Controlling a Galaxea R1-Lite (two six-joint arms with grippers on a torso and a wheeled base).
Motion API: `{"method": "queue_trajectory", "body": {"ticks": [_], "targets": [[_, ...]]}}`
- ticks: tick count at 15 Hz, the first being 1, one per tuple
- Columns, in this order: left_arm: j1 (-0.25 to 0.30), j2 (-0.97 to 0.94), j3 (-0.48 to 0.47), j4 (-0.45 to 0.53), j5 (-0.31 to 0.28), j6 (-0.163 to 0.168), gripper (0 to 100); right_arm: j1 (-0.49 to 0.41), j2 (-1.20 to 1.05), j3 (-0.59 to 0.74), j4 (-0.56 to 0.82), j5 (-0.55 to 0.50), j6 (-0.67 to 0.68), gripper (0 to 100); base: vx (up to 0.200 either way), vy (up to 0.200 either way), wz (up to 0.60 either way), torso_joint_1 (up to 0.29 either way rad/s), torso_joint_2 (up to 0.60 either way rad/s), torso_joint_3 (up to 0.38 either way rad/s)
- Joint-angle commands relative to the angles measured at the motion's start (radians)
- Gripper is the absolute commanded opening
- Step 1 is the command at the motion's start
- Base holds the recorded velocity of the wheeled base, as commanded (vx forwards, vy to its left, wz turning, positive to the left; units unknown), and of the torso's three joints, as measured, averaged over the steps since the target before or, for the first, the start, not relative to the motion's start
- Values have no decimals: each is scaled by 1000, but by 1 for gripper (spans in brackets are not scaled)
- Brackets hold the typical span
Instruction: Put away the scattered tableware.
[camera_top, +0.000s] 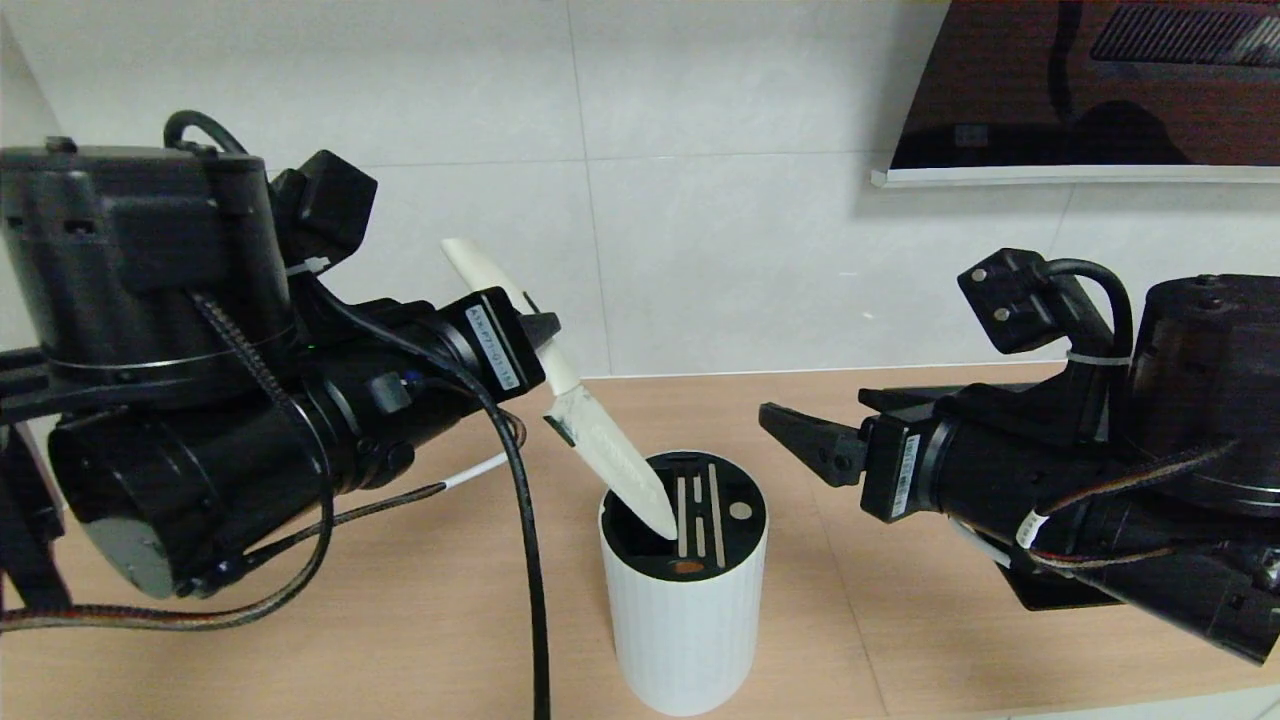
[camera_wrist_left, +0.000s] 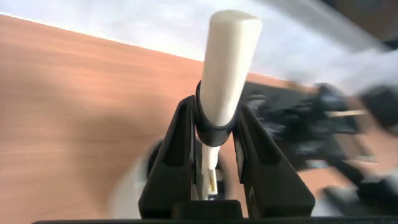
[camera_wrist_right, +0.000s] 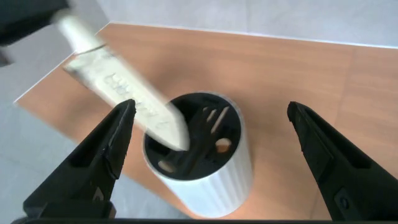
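A white ceramic knife (camera_top: 590, 430) with a cream handle (camera_wrist_left: 225, 68) is held tilted by my left gripper (camera_top: 535, 340), which is shut on the handle. The blade tip (camera_wrist_right: 171, 134) is in the air above the dark top of a white cylindrical knife holder (camera_top: 690, 600) standing on the wooden counter. My right gripper (camera_top: 800, 430) hangs open to the right of the holder, level with its top, with nothing between its fingers (camera_wrist_right: 93, 168). The holder (camera_wrist_right: 205, 162) sits between those fingers in the right wrist view.
The wooden counter (camera_top: 400, 620) runs back to a white tiled wall (camera_top: 700, 200). A dark range hood (camera_top: 1090, 90) hangs at the upper right. Cables from my left arm hang over the counter left of the holder.
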Motion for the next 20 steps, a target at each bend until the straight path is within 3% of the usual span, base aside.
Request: {"method": "queue_trajectory", "body": {"ticks": [1,3,4,5,7,15,20], "targets": [[-15,-42,-18,13,29,89,0,-3,-2,2,0,0,0,100,0,0,0,0,0,0],[-36,-19,-45,5,104,177,0,-12,-3,2,0,0,-1,100,0,0,0,0,0,0],[-42,-13,-53,7,118,186,0,-12,-3,2,0,0,-1,100,0,0,0,0,0,0],[-62,10,-90,5,191,223,0,-18,-5,2,0,0,-1,100,0,0,0,0,0,0],[-122,21,-116,5,266,259,0,-23,-8,2,0,-3,-9,100,0,0,0,0,0,0],[-225,90,-107,-53,389,258,0,-27,0,5,0,-3,-14,100,0,0,0,0,0,0],[-240,119,-88,-53,391,255,0,-29,1,6,0,-3,-14,100,0,0,0,0,0,0]]}}
